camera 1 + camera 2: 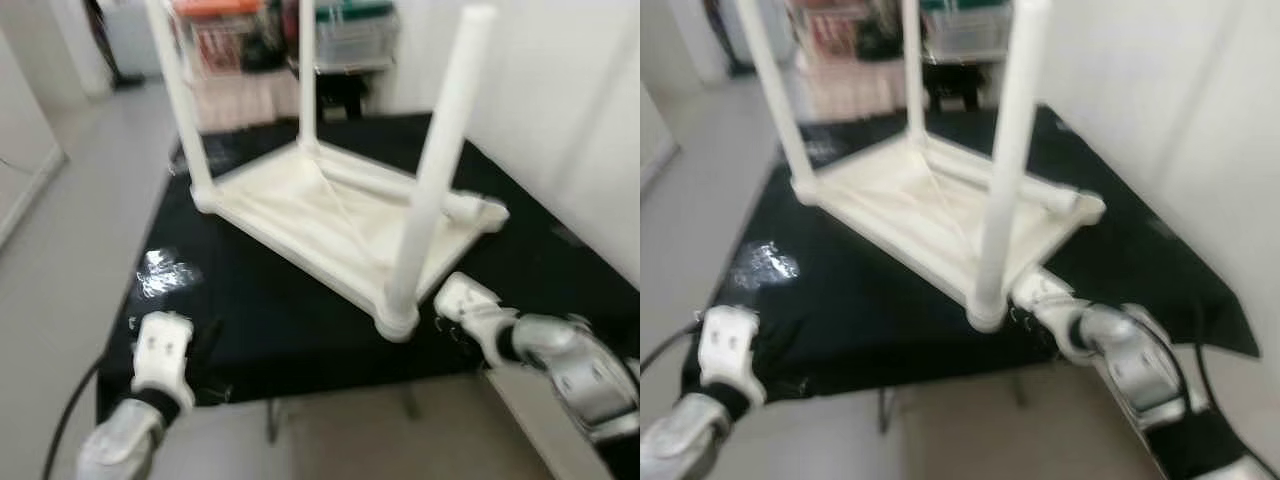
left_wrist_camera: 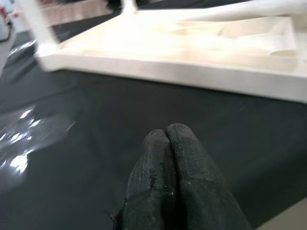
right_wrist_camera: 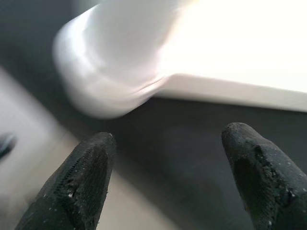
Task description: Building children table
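At the near edge of the black-draped surface (image 1: 300,330), the left gripper (image 2: 178,179) rests with its two fingers pressed together and nothing between them, well short of the work. The right gripper (image 3: 168,175) is down at table level with fingers spread wide and empty, just beside the collar where the nearest leg (image 1: 430,190) meets its corner.

Beyond them the white children's table (image 1: 330,215) lies upside down on the cloth, underside up, three legs standing; a fourth white cylinder (image 1: 400,185) lies along the frame, apparently a leg not yet fitted, though blur leaves that uncertain.

The risk, as judged from here: the near corner sits close to the surface edge, so a sideways push from the open right gripper could slide the frame on the slick cloth toward the drop, or lever the tall leg and strain its joint. The loose cylinder could roll off the frame if the table is jolted.

Farther back stand storage crates (image 1: 350,35) on a rack. No brand, label or writing can be read anywhere; the frames are too soft.
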